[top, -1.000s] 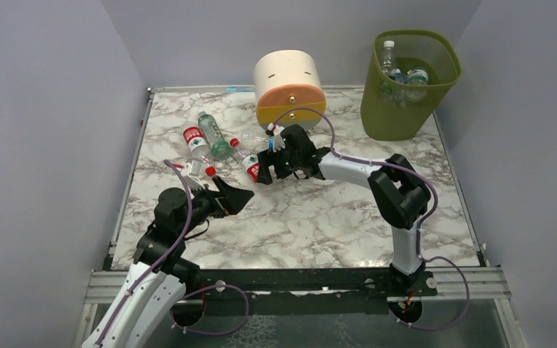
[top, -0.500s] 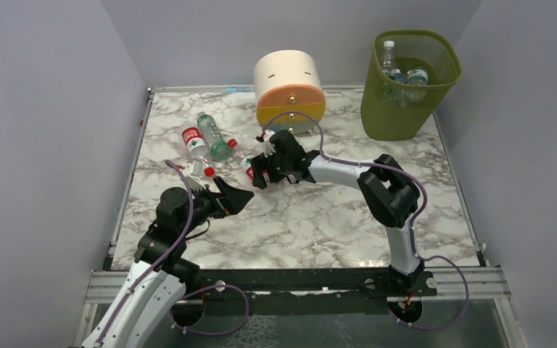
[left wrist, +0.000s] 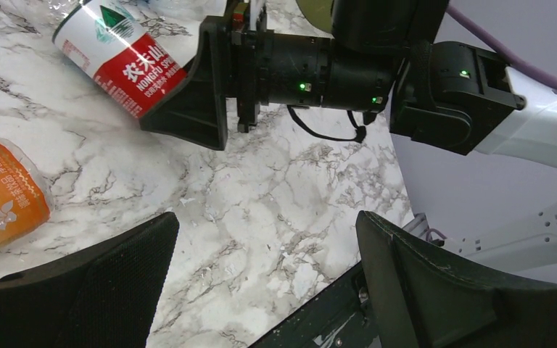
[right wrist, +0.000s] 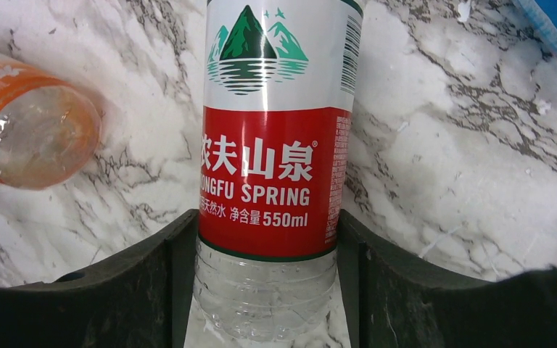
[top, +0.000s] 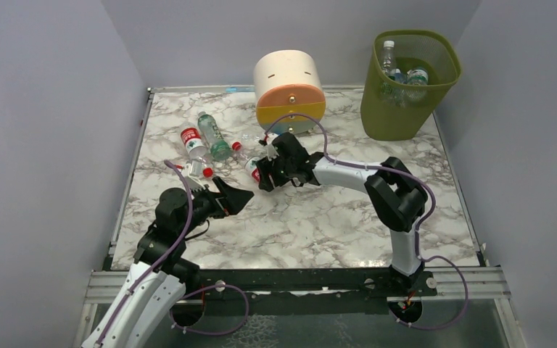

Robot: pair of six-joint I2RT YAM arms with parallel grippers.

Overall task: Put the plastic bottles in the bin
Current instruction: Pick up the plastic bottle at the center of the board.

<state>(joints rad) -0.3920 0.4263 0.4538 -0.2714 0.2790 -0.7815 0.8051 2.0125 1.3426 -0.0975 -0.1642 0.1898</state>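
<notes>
My right gripper (top: pixel 264 172) is shut on a clear bottle with a red and white label (right wrist: pixel 272 130), lying on the marble table; its fingers (right wrist: pixel 152 283) press both sides of it. The same bottle shows in the left wrist view (left wrist: pixel 120 54). An orange-label bottle (right wrist: pixel 32 134) lies just to its left. Three more bottles (top: pixel 214 136) lie at the back left. My left gripper (top: pixel 236 197) is open and empty, low over the table near the right gripper. The olive-green bin (top: pixel 406 109) stands at the back right with several bottles (top: pixel 400 75) in it.
A cream, orange and yellow round drawer unit (top: pixel 290 87) stands at the back middle, just behind the right gripper. Grey walls close in the table on three sides. The right arm's purple cable (top: pixel 312 119) loops over it.
My right gripper pushed left onto the red-label bottle, then drew slightly back to the right with it. The left arm has not moved.
</notes>
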